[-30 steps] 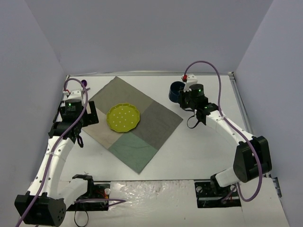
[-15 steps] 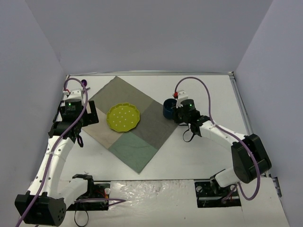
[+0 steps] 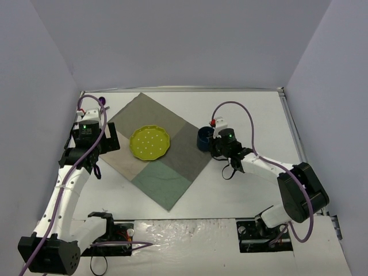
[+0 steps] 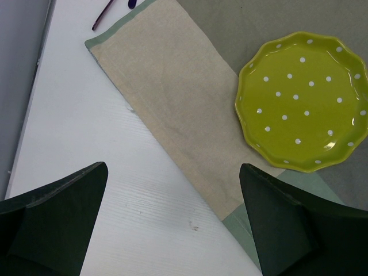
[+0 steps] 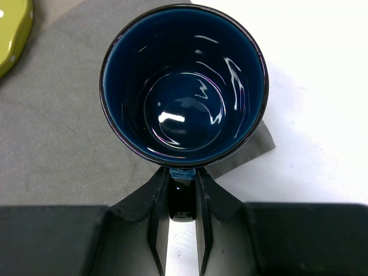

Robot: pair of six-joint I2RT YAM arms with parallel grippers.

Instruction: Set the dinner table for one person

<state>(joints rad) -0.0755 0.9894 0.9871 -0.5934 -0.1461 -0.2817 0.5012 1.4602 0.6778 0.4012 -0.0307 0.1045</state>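
Note:
A dark blue mug (image 3: 203, 139) stands upright at the right corner of the patchwork cloth (image 3: 172, 167) on the white dinner table (image 3: 253, 115). My right gripper (image 3: 214, 145) is shut on the mug's handle (image 5: 183, 198); in the right wrist view the mug (image 5: 184, 86) fills the frame just beyond the gripper (image 5: 184, 172). A yellow-green dotted plate (image 3: 150, 142) lies in the middle of the cloth. My left gripper (image 3: 108, 138) is open and empty above the cloth's left edge; in its wrist view the gripper (image 4: 172, 167) hangs over bare table (image 4: 75, 126) and the cloth's edge, with the plate (image 4: 305, 109) to the right.
A purple utensil (image 3: 103, 100) lies at the table's far left corner, also partly showing in the left wrist view (image 4: 103, 14). Grey walls enclose the table on three sides. The arm bases stand at the near edge.

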